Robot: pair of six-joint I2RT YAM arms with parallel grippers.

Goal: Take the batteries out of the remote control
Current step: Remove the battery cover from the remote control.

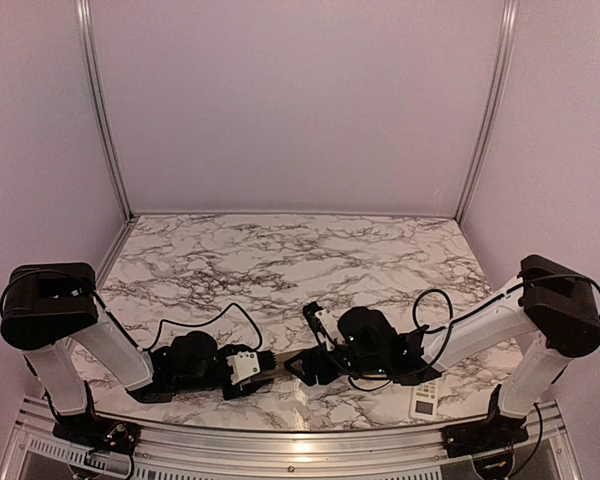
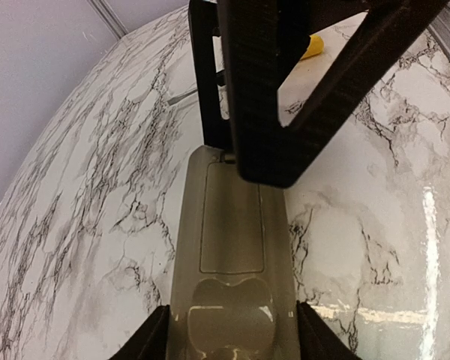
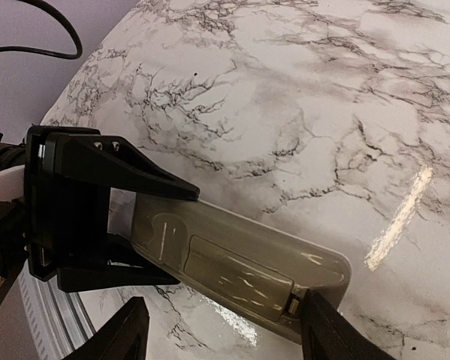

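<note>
Holding the remote control [image 3: 232,262] low over the desk [image 3: 322,112], left gripper [image 2: 232,334] clamped on one end. Right gripper [image 3: 221,330] has one fingertip at the battery cover's latch near the other; I can't tell its grip. Battery cover [image 2: 231,217] looks shut, batteries unseen, presumably inside, so unloading hasn't begun.

The remote control [image 2: 231,247] is smooth, glossy beige plastic, the marble-patterned tabletop [image 2: 375,247] shiny enough to mirror the lights, the rail [image 1: 280,447] at its near edge brushed metal.
</note>
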